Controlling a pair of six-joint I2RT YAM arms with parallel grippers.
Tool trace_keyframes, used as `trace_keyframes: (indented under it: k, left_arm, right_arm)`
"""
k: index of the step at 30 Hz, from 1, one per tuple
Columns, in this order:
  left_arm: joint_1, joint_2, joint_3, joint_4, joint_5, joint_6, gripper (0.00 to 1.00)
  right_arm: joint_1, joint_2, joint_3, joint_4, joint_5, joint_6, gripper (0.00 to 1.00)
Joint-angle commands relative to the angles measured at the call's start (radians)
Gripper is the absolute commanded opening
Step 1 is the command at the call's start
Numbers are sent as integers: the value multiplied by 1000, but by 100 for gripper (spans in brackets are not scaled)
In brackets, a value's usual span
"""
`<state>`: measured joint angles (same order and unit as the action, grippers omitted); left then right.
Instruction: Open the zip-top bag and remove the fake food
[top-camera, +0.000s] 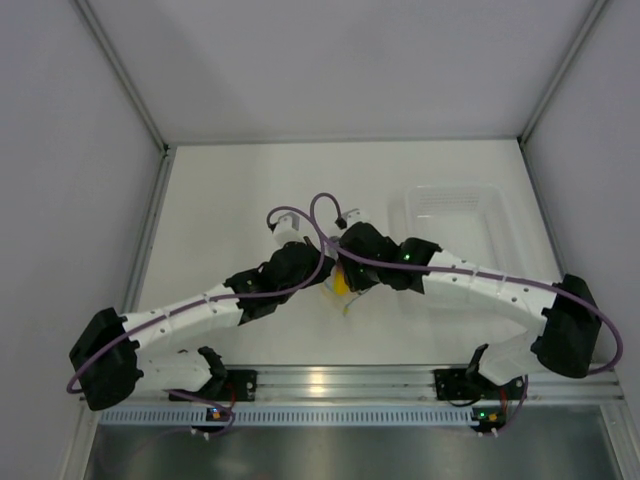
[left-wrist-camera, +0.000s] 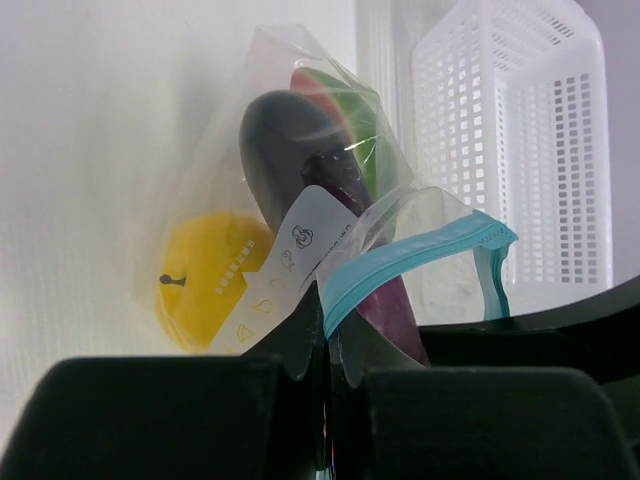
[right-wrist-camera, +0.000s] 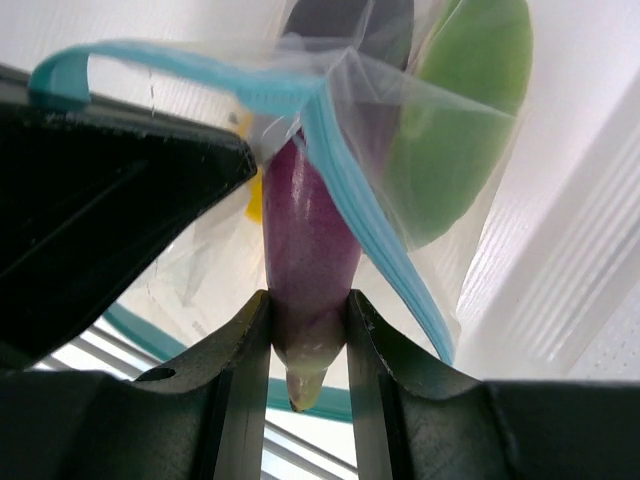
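The clear zip-top bag (left-wrist-camera: 300, 150) with its teal zip strip (left-wrist-camera: 400, 265) hangs open between both wrists at the table's middle (top-camera: 342, 285). My left gripper (left-wrist-camera: 328, 330) is shut on the bag's edge by the strip. Inside the bag are a yellow apple (left-wrist-camera: 205, 280), a purple eggplant (left-wrist-camera: 300, 150) and a red and green wedge (left-wrist-camera: 345, 100). My right gripper (right-wrist-camera: 306, 320) is shut on the purple eggplant (right-wrist-camera: 310, 240) at its pale stem end, which pokes out through the bag's mouth. The green side of the wedge (right-wrist-camera: 460, 130) shows behind the strip (right-wrist-camera: 370, 230).
A white basket stands at the back right, just beyond my right arm. It shows as a white lattice basket (left-wrist-camera: 520, 140) in the left wrist view. Grey walls close in the table on three sides.
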<state>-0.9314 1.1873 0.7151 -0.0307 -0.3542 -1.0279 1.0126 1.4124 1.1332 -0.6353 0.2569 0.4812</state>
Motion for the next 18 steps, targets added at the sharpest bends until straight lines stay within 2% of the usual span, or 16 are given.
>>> trace_keyframes:
  k: [1, 18]
  left_arm:
    - [-9, -23, 33, -26, -87, 66, 0]
    - [-15, -14, 76, -92, -221, 78, 0]
  right_arm:
    - [9, -67, 46, -37, -60, -33, 0]
    - [9, -207, -10, -121, -128, -55, 0]
